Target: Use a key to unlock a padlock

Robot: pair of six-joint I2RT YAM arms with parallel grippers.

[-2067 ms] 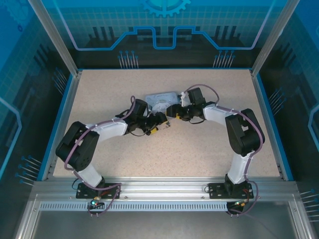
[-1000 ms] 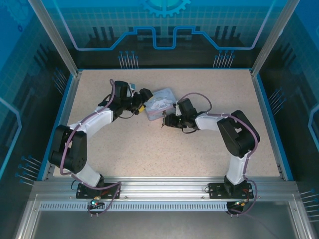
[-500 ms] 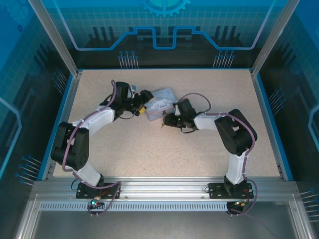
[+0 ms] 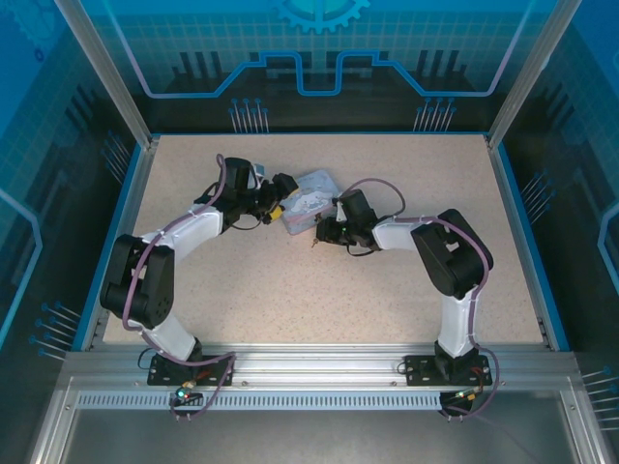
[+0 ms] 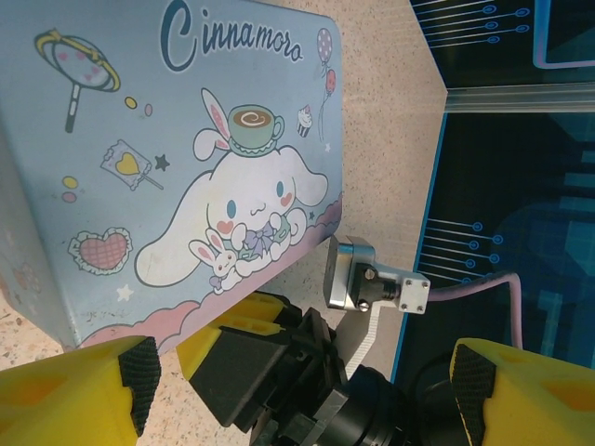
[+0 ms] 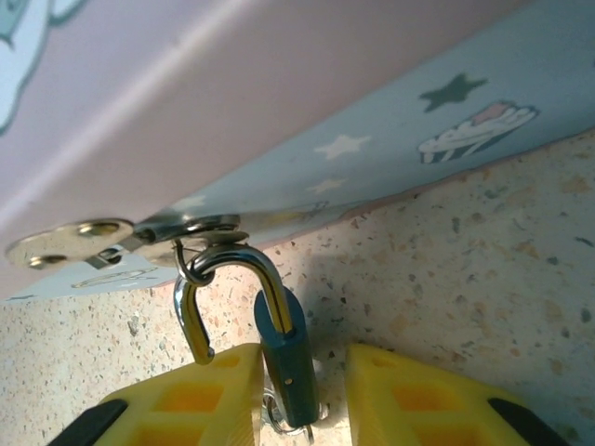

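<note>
Right pincer [image 6: 303,376] astride padlock [image 6: 282,353] (hooked on tin hasp [image 6: 167,226])

small dark-bluish padlock [image 6: 286,367] of smooth glossy metal; pale blue cartoon-printed tin box [image 5: 112,232], smooth satin; speckled beige tabletop [image 6: 483,269], matt, grainy.

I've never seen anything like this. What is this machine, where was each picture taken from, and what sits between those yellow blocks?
These are robot arms, a left arm and a right arm, bolted to a table. The overhead picture shows both meeting at a pale blue cartoon tin. The other two come from cameras on the wrists. The left gripper stands open by the tin. The right gripper has yellow fingers flanking a small dark padlock hooked through the tin's clasp; whether they pinch it is unclear.
</note>
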